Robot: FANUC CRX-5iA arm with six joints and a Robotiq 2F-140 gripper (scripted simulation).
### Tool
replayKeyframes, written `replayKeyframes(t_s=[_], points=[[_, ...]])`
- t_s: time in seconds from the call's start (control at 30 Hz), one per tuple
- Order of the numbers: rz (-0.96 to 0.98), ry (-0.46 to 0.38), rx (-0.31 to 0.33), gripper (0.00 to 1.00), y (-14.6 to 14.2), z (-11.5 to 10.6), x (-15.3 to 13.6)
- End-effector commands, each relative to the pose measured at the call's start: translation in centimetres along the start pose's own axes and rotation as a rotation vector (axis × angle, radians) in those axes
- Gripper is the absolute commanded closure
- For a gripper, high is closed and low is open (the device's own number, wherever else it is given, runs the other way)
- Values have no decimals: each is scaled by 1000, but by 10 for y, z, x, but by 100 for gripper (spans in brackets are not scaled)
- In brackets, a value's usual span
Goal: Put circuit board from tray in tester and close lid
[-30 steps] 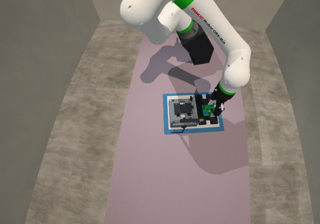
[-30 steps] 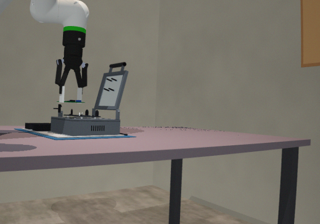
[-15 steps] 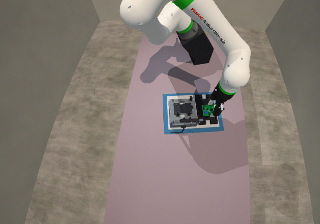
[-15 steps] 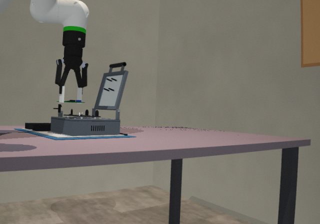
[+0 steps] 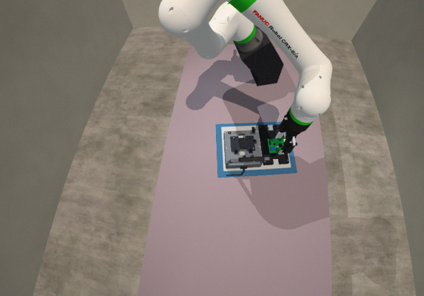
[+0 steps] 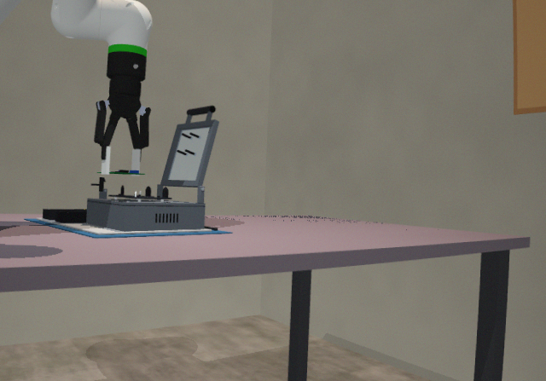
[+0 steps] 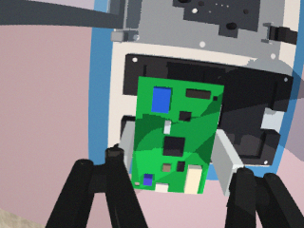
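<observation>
Overhead, at the test station:
Tool: the tool (image 6: pixel 120 168) hung pointing straight down, its two white-tipped fingers (image 6: pixel 136 160) clamped on the long edges of the circuit board (image 7: pixel 177 133).
Board: the green circuit board (image 6: pixel 121 172) was held flat and face up in the air, above the black tray (image 7: pixel 250 110) and clear of its pockets.
Connector: the board's white connector (image 7: pixel 194 179) lay at the end nearest the wrist camera, away from the tester (image 7: pixel 209 19).
Tester: the grey tester (image 6: pixel 145 213) sat just beside the tray on a blue-edged mat (image 5: pixel 255 174).
Lid: the lid (image 6: pixel 190 153) stood raised and tilted back on its hinge, black handle (image 6: pixel 200 110) uppermost.
Plate: the tester's plate (image 5: pixel 244 144) lay uncovered, with short black posts (image 6: pixel 148 190) standing on it.
Counter: the mauve counter (image 6: pixel 352 240) carried the whole station.
</observation>
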State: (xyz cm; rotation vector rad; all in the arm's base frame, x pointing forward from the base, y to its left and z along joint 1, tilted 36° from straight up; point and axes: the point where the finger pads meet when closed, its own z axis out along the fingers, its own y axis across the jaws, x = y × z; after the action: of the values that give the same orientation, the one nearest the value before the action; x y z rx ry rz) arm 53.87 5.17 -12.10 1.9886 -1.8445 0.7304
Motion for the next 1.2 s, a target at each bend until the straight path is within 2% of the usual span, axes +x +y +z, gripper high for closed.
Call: replayKeyframes(t_s=[0.0, 0.5, 1.17], points=[[0, 0, 0, 54, 0, 0, 1], [0, 0, 0, 54, 4, -2, 19], [0, 0, 0, 54, 17, -5, 71]])
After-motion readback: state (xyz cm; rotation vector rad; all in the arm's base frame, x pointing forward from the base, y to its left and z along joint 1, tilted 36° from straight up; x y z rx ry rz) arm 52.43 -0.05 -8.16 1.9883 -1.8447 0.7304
